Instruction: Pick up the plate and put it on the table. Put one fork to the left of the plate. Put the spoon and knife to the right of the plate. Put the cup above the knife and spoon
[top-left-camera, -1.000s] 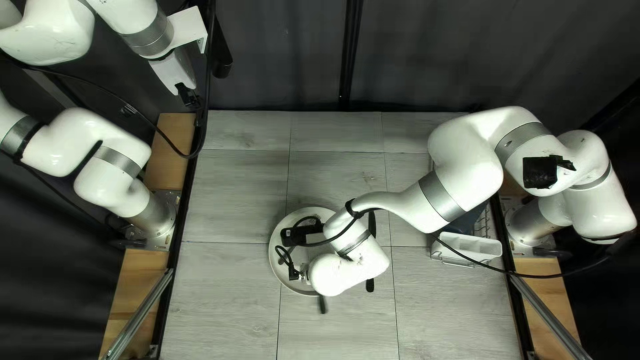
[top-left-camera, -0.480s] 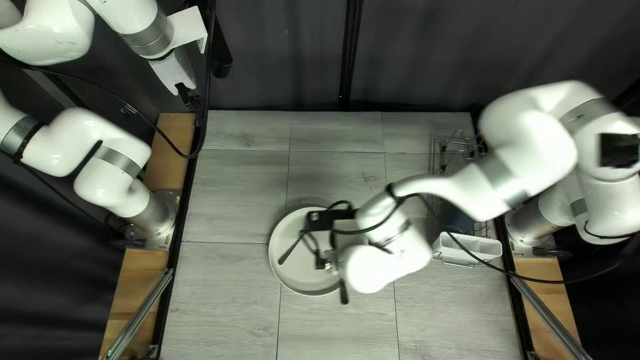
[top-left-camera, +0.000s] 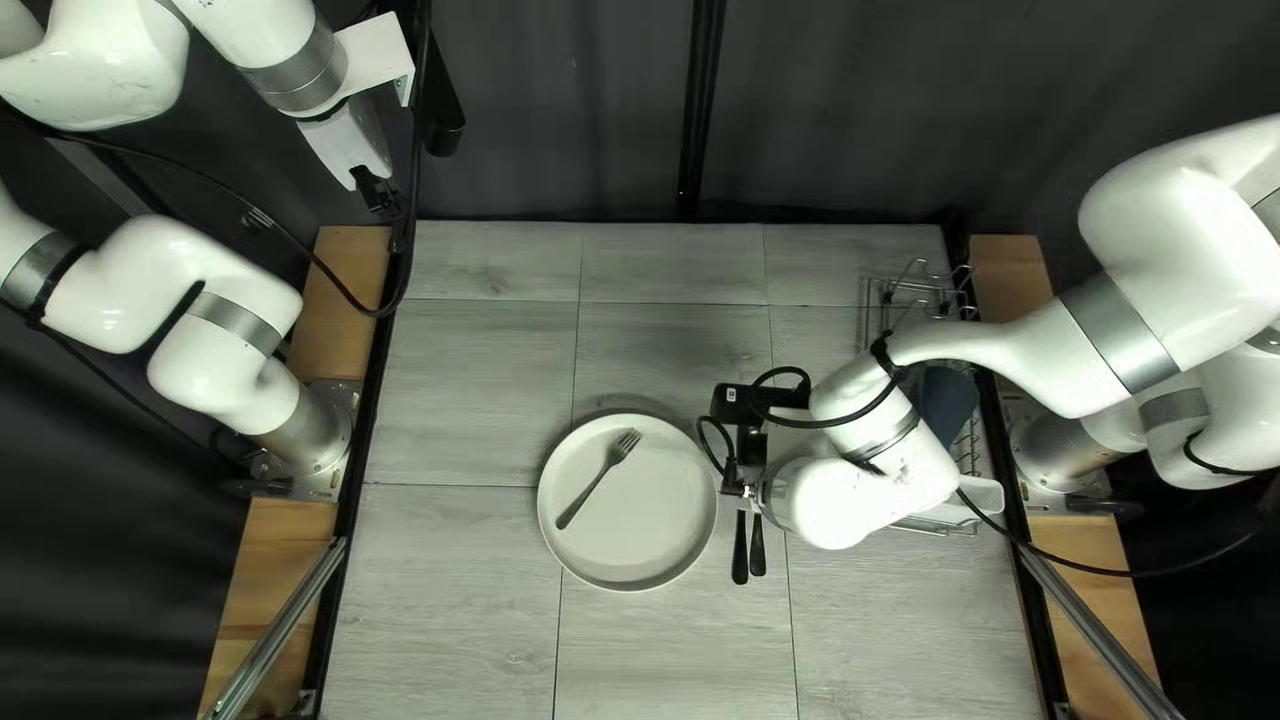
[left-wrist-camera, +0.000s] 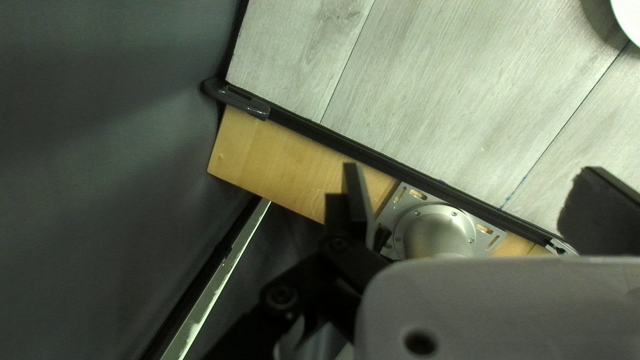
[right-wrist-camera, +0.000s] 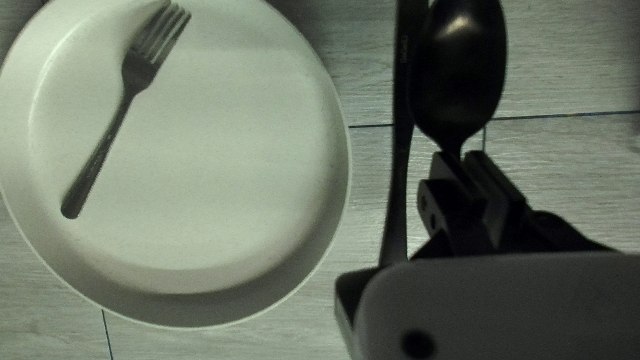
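Gripping the spoon point(right-wrist-camera: 458, 63) just right of the plate point(top-left-camera: 627, 500)

The right arm point(top-left-camera: 1134, 334) reaches in from the right of the top left view, its claw, the right gripper point(top-left-camera: 750, 495), closed in on the spoon's neck from both sides. The left gripper point(top-left-camera: 384, 198) hangs past the table's far left corner, its fingers spread wide with nothing between them. At the right, partly behind the right arm, is a wire rack point(top-left-camera: 868, 310).

The plate is round, off-white and matte, with a raised rim. To its right lies the slim dark knife point(right-wrist-camera: 400, 147), and just beside that — on the side away from the plate — is the spoon, glossy black with a deep oval bowl toward the table's far edge. The fork point(right-wrist-camera: 139, 72), grey and darker toward the handle's end, lies slantwise inside the plate, not to its left.

Half a second ago the right arm was partly over the plate; now it is off to the right, and the spoon has travelled with it — from the plate's edge to the knife's side. The fork, partly hidden then, shows whole.
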